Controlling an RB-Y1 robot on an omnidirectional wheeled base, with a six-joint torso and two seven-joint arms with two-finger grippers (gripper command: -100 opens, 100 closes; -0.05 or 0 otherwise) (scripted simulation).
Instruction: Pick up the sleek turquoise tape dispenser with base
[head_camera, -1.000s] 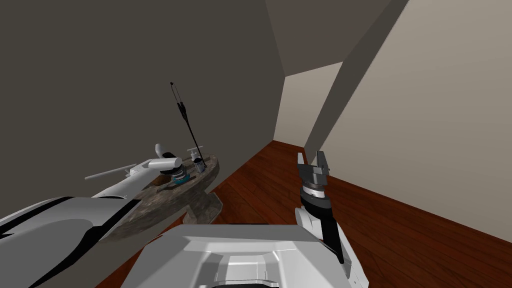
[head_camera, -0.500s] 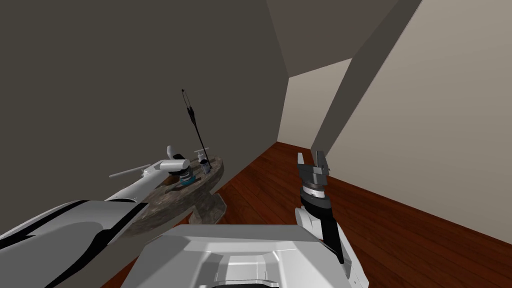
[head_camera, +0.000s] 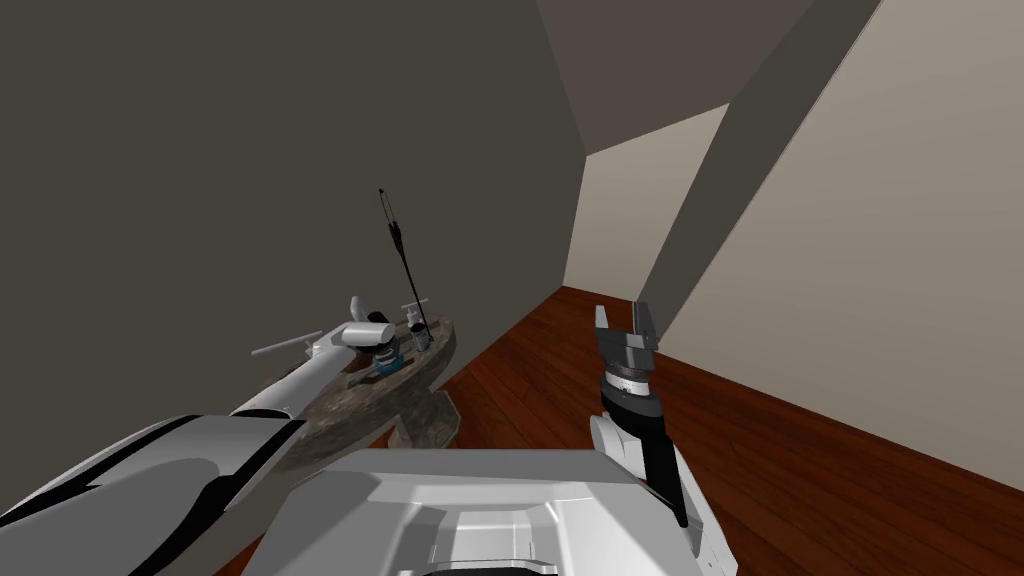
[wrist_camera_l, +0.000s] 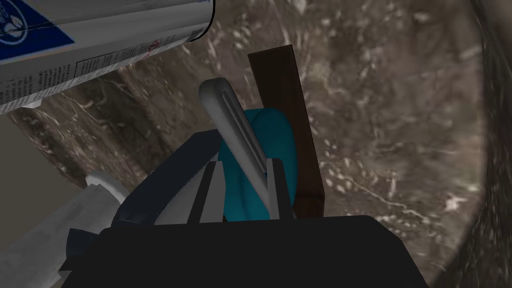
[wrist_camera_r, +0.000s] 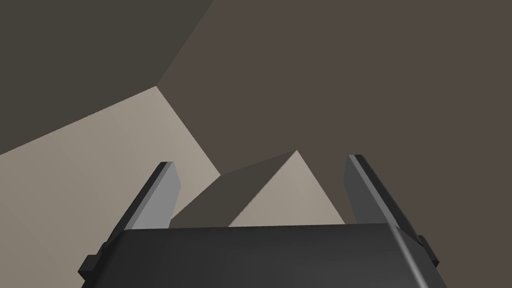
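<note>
As my head cam swung: table (head_camera: 345, 408) + all on it sit nearer the middle of the head view than 1 s ago. That's my own move, not the things'.
left gripper (head_camera: 381, 352) (wrist_camera_l: 243, 162): same spot over the table as before, still on the tape dispenser (head_camera: 386, 365) (wrist_camera_l: 274, 142), arm stretched out across the top.
right gripper (head_camera: 625, 318) (wrist_camera_r: 260, 162): no change vs earlier, held up in front of me on the right, fingers spread wide.
dispenser looks: smooth rounded turquoise body w/ a light grey strip (wrist_camera_l: 235, 122) running along its top edge. Just a small teal speck in the head view.
dispenser vs hand: sits right btw the left gripper's two fingers, which stand close together and press its sides, so it's clamped. The body sticks out past the fingertips.
where it is: over the mottled stone tabletop, just beside a dark brown block (wrist_camera_l: 287, 125). Can't tell if it touches the top.
neighbours: white bottle (wrist_camera_l: 100, 40) w/ a blue label near the hand. A thin black rod (head_camera: 403, 265) rises from the table behind it.
</note>
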